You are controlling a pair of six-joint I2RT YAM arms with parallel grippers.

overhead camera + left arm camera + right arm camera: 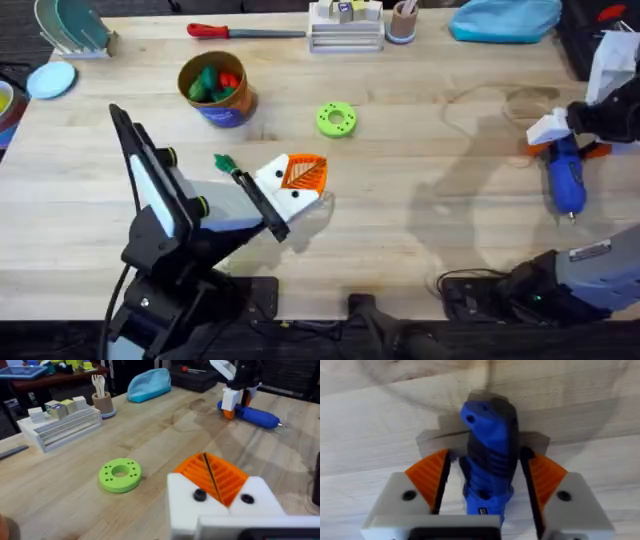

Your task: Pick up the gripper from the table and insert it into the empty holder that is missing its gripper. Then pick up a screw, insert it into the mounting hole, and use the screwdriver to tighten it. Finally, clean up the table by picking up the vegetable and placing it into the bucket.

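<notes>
Right gripper's fingers (542,472) spread around the blue screwdriver (487,455) on the table (420,190), left gripper (300,180) fingers pressed together, near the green disc (336,119).

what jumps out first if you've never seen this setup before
The bright-blue screwdriver lies on the wood at the table's right side, with the right gripper straddling its handle, orange-padded jaws on either side. Left of center, the left gripper sits low, and a green ring-shaped disc lies just beyond it.
</notes>
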